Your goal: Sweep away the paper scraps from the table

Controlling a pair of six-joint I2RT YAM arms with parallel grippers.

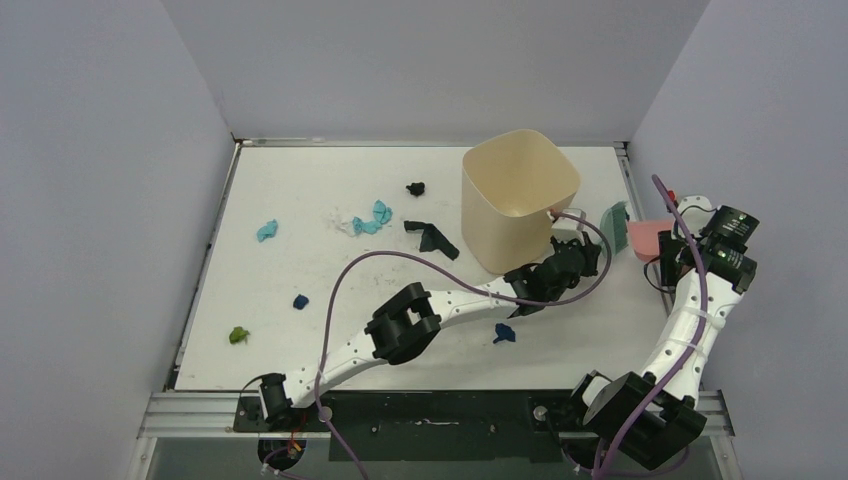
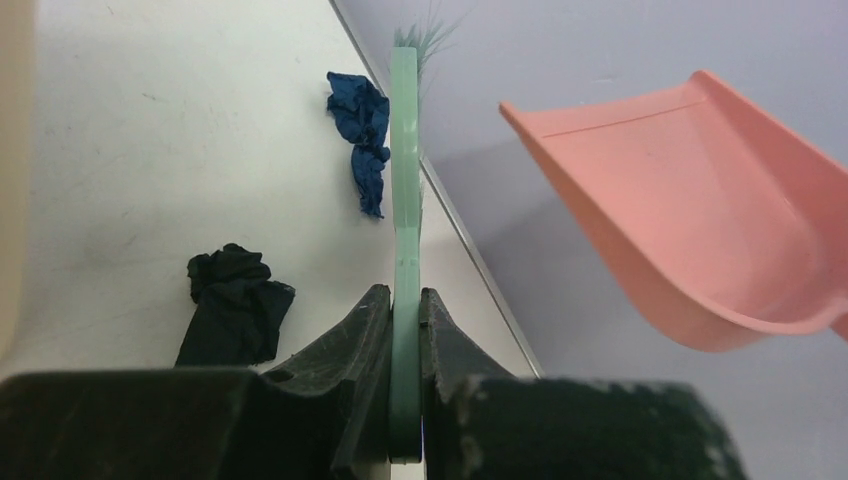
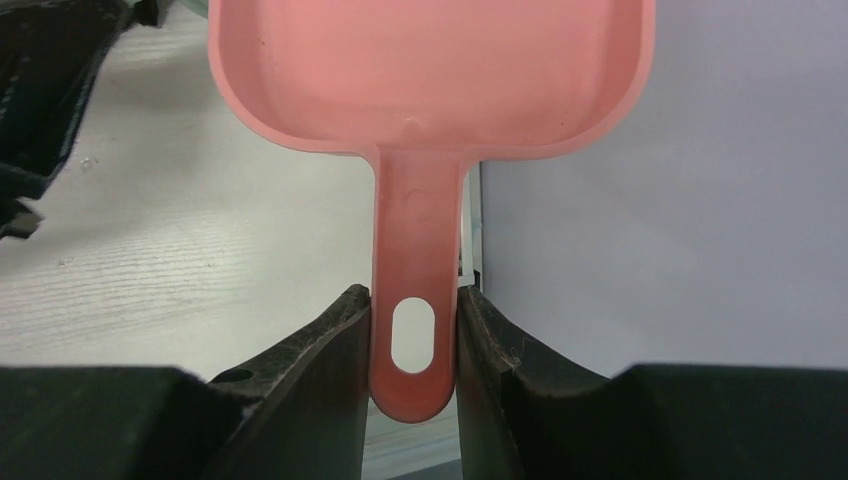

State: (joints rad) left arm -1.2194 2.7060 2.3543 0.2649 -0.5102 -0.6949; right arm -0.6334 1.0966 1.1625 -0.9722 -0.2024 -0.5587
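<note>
Left gripper (image 2: 405,305) pinches the slim green plastic hand brush (image 2: 404,160); right gripper (image 3: 413,300) clamps the pink plastic dustpan (image 3: 430,70) by its handle. Crumpled black and dark blue paper scraps (image 2: 235,310) lie on the white table (image 2: 120,130), just ahead-left of the left gripper. Sweeping looks ready to begin: lower the bristles behind a scrap, with the pan opposite.

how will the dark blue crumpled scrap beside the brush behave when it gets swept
Probably very light: the dark blue scrap is a small loose crumple, so it should slide or tumble easily. Its irregular folds make a straight roll unlikely; the brush may flick it sideways.
</note>
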